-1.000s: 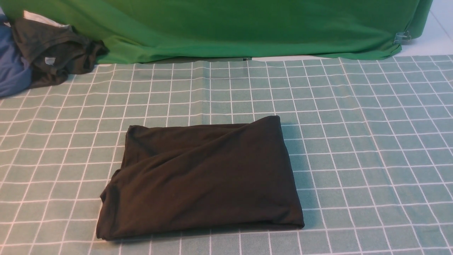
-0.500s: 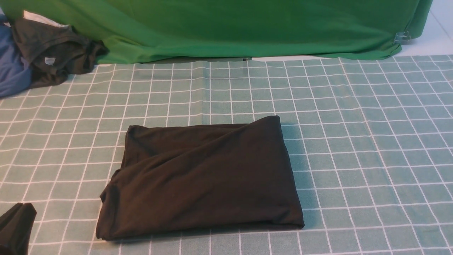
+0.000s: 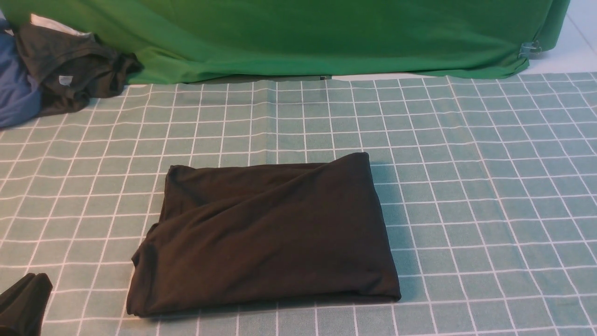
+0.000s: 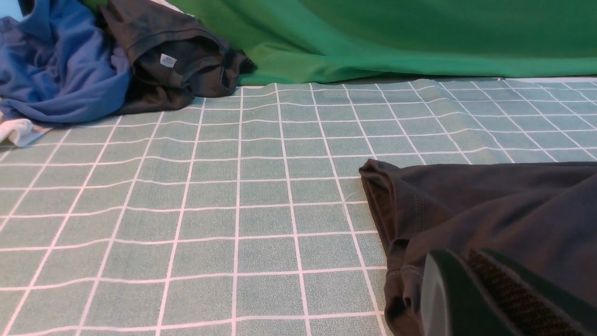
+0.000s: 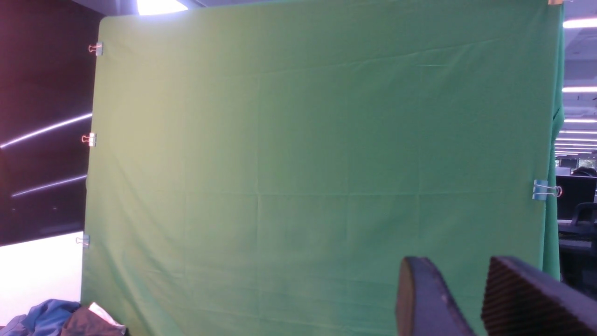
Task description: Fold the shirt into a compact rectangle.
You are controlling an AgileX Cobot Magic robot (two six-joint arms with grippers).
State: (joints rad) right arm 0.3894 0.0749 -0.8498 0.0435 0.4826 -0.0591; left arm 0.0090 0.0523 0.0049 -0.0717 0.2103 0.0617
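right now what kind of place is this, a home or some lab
Likely a staged recording corner in an office: a clipped-up green backdrop, a checked cloth under the folded shirt, and desks with monitors beyond.

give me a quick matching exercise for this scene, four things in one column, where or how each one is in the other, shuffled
Things:
1. shirt
2. blue garment
3. left pincer
4. green backdrop

Descriptions:
A. hangs behind the checked cloth
B. shut, low at the near left edge
C. folded into a rectangle mid-table
D. crumpled at the far left corner

Pairs: 1-C, 2-D, 3-B, 4-A
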